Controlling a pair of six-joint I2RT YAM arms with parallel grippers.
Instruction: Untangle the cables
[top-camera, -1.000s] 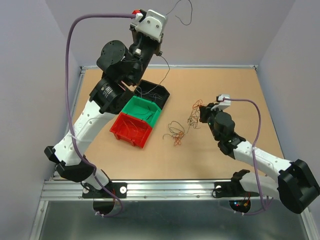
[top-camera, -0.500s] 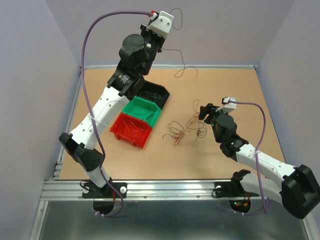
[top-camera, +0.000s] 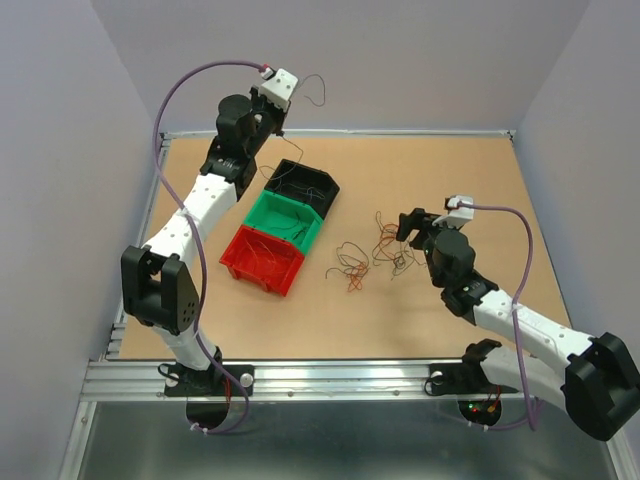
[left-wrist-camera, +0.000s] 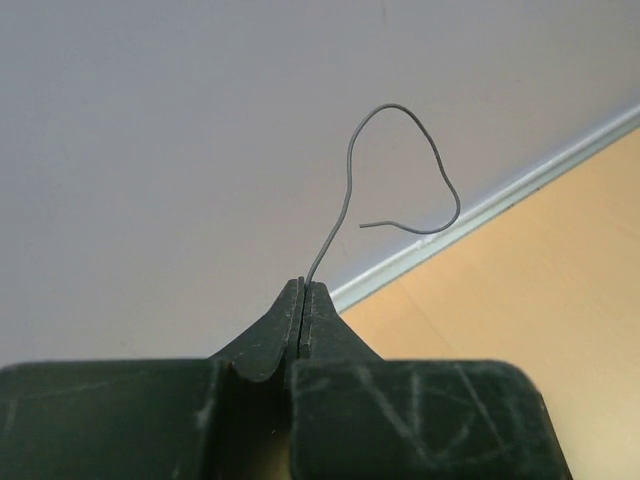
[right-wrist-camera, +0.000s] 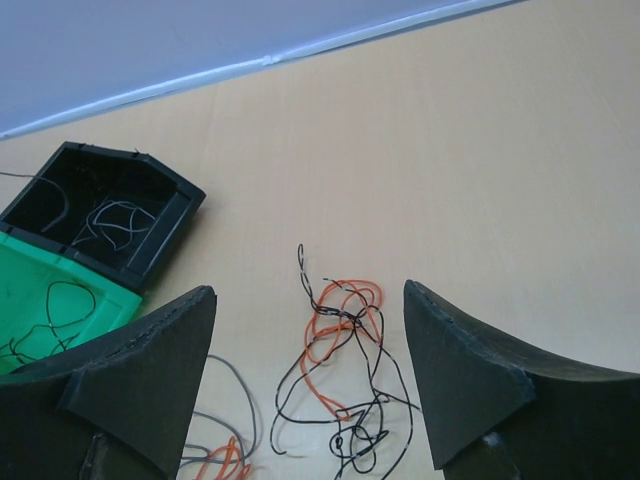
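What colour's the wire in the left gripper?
Dark grey wire; clearest in the left wrist view.

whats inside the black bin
A few thin wires in loose, grey-looking loops lie on the floor of the black bin. Dark strands are hard to pick out against the black plastic, and the near wall hides a strip of the floor.

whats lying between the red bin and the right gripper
Loose red-orange and black cables lie between the red bin and the open right gripper; the top view shows it.
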